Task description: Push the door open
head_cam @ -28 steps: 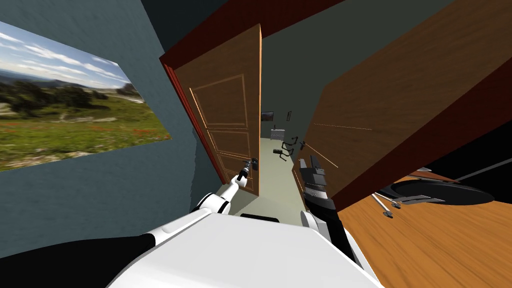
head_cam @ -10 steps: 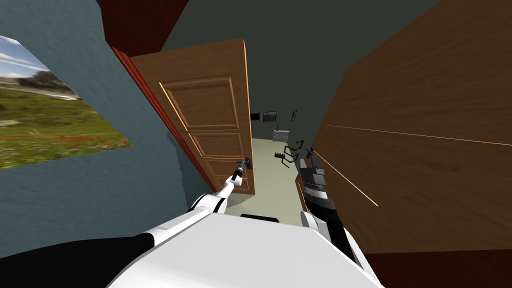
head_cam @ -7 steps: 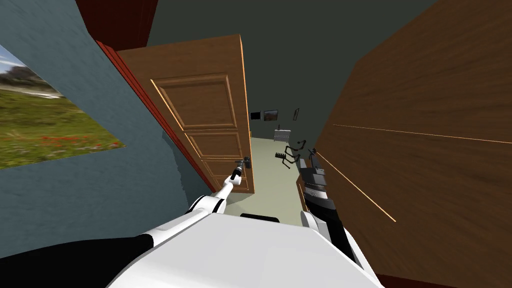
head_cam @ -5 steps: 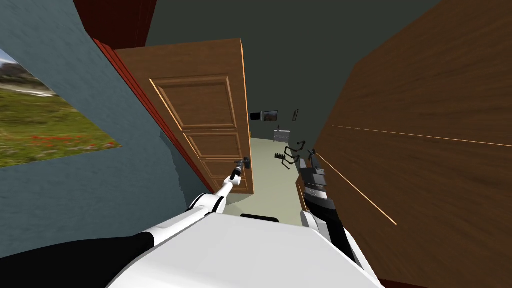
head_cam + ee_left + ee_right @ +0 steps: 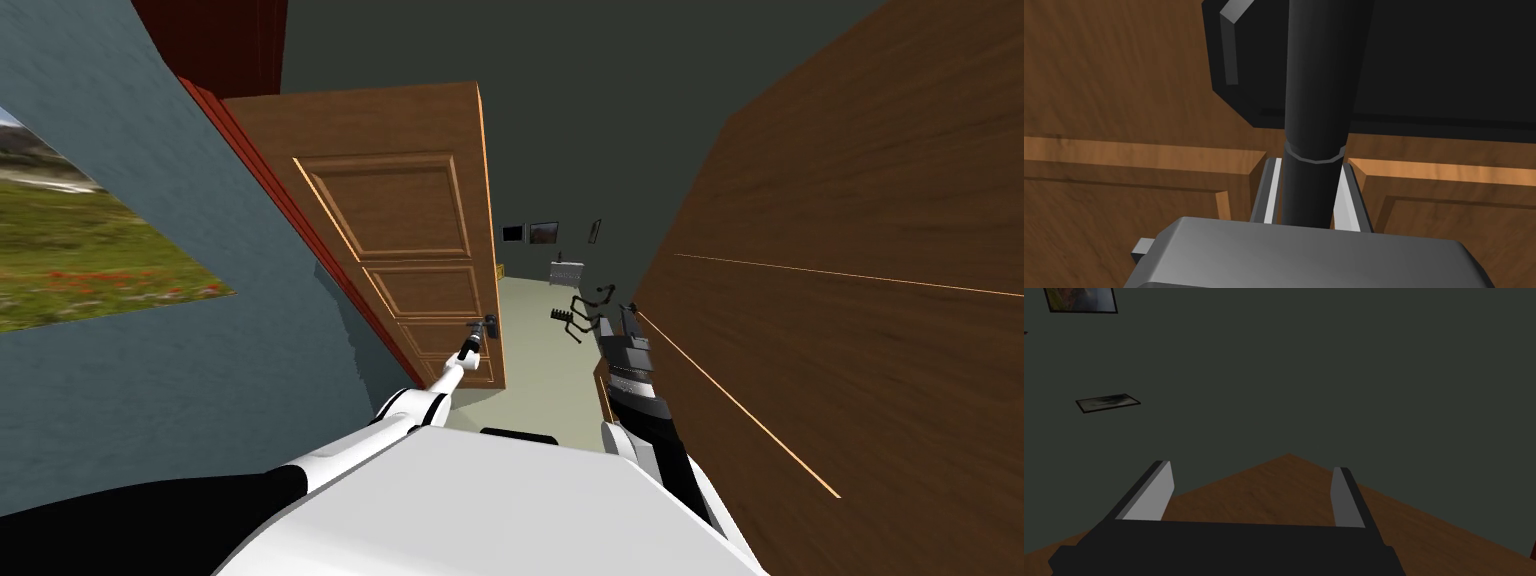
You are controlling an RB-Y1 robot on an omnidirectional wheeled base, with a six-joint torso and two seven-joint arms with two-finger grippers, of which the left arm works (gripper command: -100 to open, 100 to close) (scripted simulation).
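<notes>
The brown panelled door (image 5: 400, 220) stands partly open, hinged on a red frame (image 5: 290, 230) at its left side. My left arm reaches out to the door's free edge, where the left gripper (image 5: 478, 335) is shut on the black door handle (image 5: 490, 325). In the left wrist view the fingers (image 5: 1272, 190) press both sides of the round black handle (image 5: 1314, 100), which comes out of a black plate (image 5: 1449, 60) on the door (image 5: 1124, 100). My right gripper (image 5: 618, 318) is held up beside the opening, open and holding nothing (image 5: 1252, 466).
A big brown wooden panel (image 5: 850, 300) fills the right side, close to my right arm. A blue-grey wall (image 5: 200, 400) with a landscape picture (image 5: 80, 260) is on the left. Through the gap lies a pale floor (image 5: 535, 360) with black gear (image 5: 580, 315).
I have moved forward and turned. The door has swung further open with my left gripper still on the handle. The brown panel at the right now fills more of the view.
</notes>
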